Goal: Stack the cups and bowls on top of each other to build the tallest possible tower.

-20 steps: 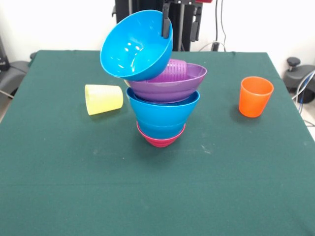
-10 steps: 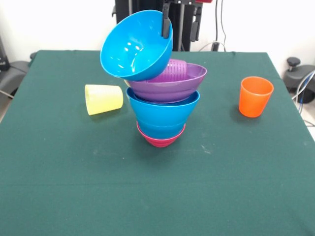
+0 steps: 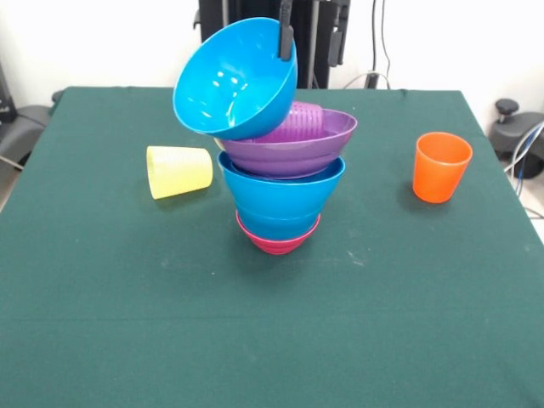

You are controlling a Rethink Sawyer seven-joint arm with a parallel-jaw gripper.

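Green table (image 3: 255, 340) unchanged; fingers (image 3: 286, 34) seemingly raised slightly off tilted blue bowl (image 3: 234, 81).

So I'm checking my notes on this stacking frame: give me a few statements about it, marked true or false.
1. The yellow cup lies on its side. True.
2. The orange cup is tipped over. False: it stands upright, open end up.
3. The top blue bowl sits level. False: it is tilted, its opening facing the camera.
4. The magenta bowl is the tower's base. True.
5. The hand is at the top blue bowl's rim. True.
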